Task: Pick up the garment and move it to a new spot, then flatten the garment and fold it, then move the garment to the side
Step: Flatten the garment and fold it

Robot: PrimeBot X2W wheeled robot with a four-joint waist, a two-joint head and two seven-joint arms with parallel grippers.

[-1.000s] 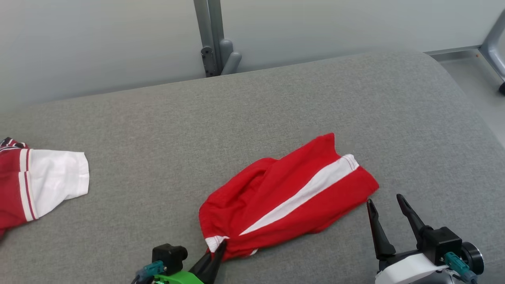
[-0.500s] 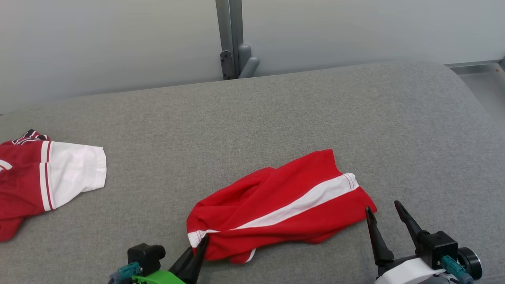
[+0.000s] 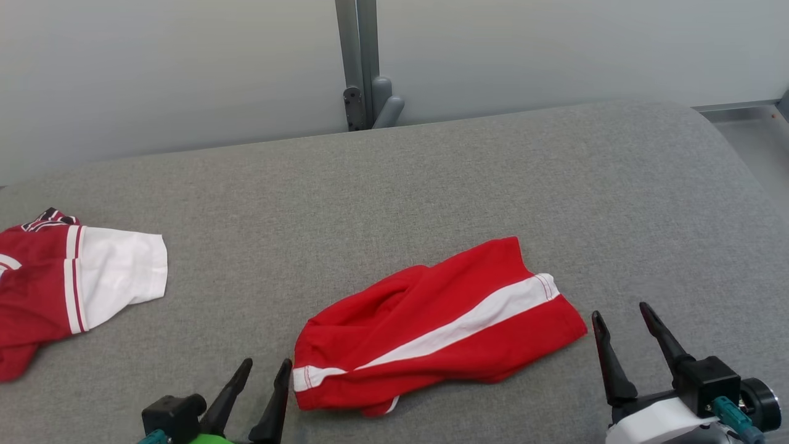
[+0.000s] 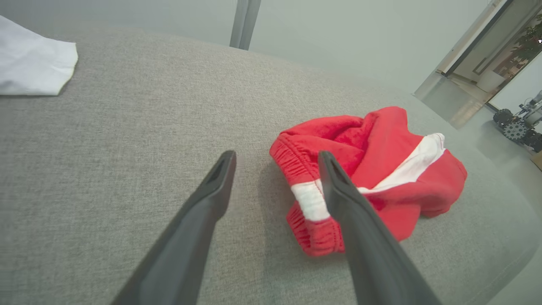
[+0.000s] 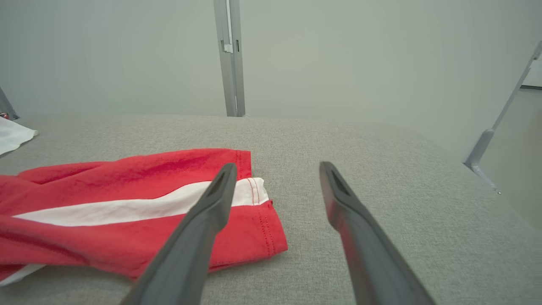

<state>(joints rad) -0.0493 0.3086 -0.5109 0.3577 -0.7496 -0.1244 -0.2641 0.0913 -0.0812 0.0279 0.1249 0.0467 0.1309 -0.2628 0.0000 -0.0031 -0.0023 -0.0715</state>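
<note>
Grey cushion (image 3: 431, 172) holds red shorts (image 3: 431, 320), long axis running from your left gripper (image 3: 266, 364) towards right gripper (image 3: 619, 311). Shorts start just right of left jaws, probably farther. All 2 jaw pairs gape wide, holding nothing.

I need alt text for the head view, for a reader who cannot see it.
Red shorts with a white side stripe lie crumpled on a grey cushion, between the open left gripper and open right gripper. A red-and-white shirt lies at far left.

Left tool (image 3: 267, 364) base, red-white shirt (image 3: 55, 283) cut by head-view edges.
</note>
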